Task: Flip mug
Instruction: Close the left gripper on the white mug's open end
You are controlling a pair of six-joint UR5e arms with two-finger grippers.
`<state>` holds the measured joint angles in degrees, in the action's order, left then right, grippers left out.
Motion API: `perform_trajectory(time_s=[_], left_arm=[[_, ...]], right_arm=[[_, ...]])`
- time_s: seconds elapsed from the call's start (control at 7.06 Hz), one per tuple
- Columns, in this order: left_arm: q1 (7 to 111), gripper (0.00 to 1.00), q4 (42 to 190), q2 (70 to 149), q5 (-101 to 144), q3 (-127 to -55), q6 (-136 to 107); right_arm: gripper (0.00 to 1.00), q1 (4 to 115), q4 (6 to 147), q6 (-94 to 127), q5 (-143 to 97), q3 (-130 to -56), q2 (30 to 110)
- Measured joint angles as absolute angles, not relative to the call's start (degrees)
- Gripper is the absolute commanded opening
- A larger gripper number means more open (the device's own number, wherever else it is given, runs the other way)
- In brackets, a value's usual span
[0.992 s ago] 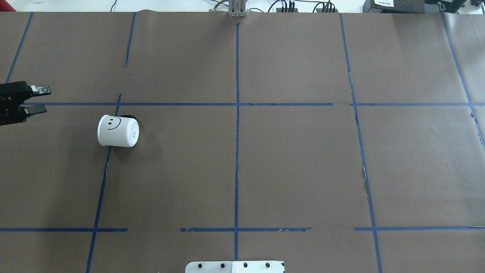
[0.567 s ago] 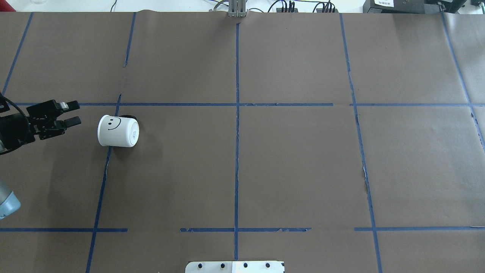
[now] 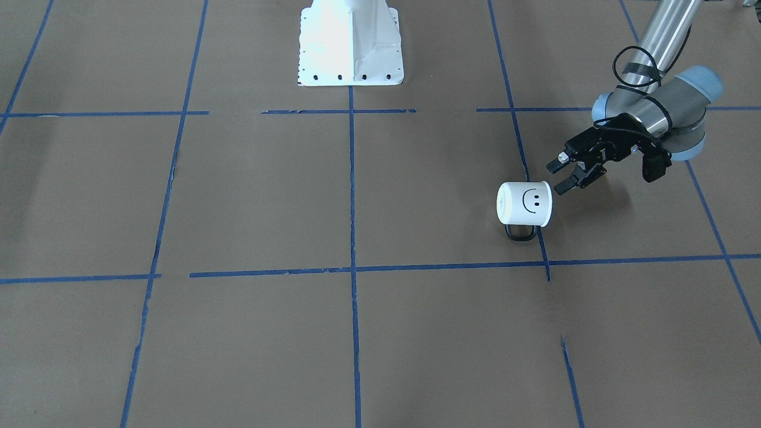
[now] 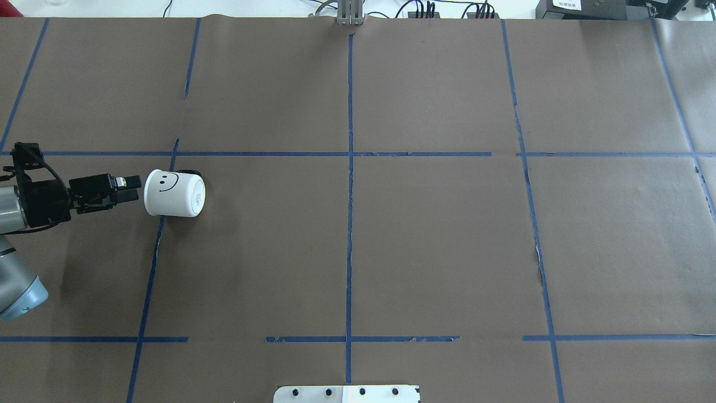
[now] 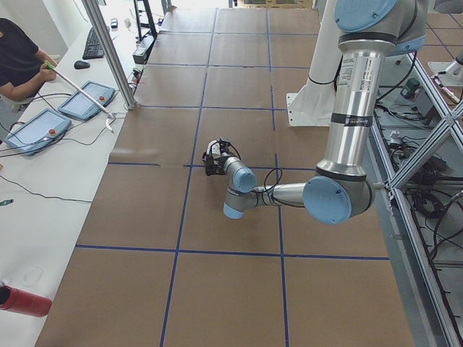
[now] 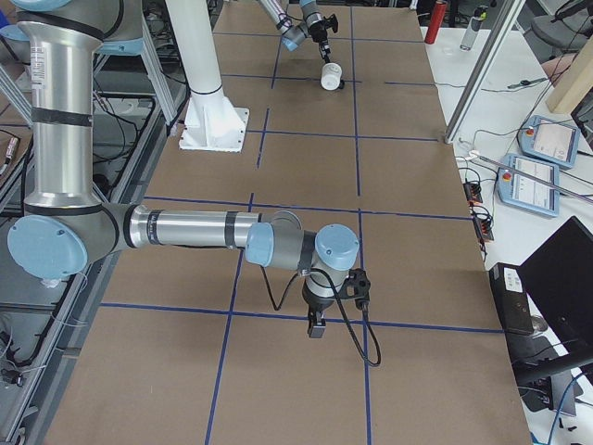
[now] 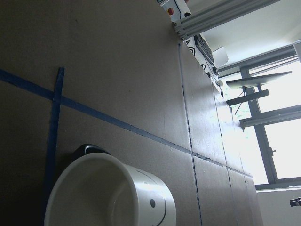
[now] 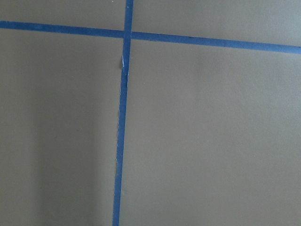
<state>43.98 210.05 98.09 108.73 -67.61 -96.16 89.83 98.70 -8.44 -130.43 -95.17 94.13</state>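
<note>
The white mug (image 4: 174,193) with a black smiley face lies on its side on the brown paper, left of the middle. Its mouth points at my left gripper and its black handle (image 3: 520,233) rests on the table. It also shows in the front view (image 3: 524,204), the right view (image 6: 330,77) and the left wrist view (image 7: 108,197), where I look into its pale inside. My left gripper (image 4: 133,188) is open and slants downward, its fingertips (image 3: 561,159) just short of the rim, not touching. My right gripper (image 6: 315,329) shows only in the right view, low over bare paper; it is open.
Blue tape lines (image 4: 349,168) divide the brown paper into a grid. The robot's white base (image 3: 349,41) stands at the table's near middle edge. A side table with teach pendants (image 6: 547,158) and a person (image 5: 18,61) lies beyond the far edge.
My left gripper has moved right from the table's left edge to the mug's mouth and turned about its axis. The mug has not moved.
</note>
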Motion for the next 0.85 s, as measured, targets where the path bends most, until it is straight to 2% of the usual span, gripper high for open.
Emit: perform_trajectory(time_s=[0.28,0.42,0.71,0.85], left_arm=[[45.07,0.98,210.22,102.38,108.90,-63.40,-96.05],[45.26,0.93,210.30,104.18,108.95,-61.97,-96.22],[45.30,0.87,210.46,105.43,109.71,-60.72,-96.43],[45.33,0.87,210.49,105.58,110.72,-60.45,-96.60]], right_arm=[[1.00,89.82,98.70,-8.44,-130.43,-95.14,94.13],[1.00,89.82,98.70,-8.44,-130.43,-95.13,94.13],[1.00,89.83,98.70,-8.44,-130.43,-95.12,94.13],[1.00,89.82,98.70,-8.44,-130.43,-95.12,94.13]])
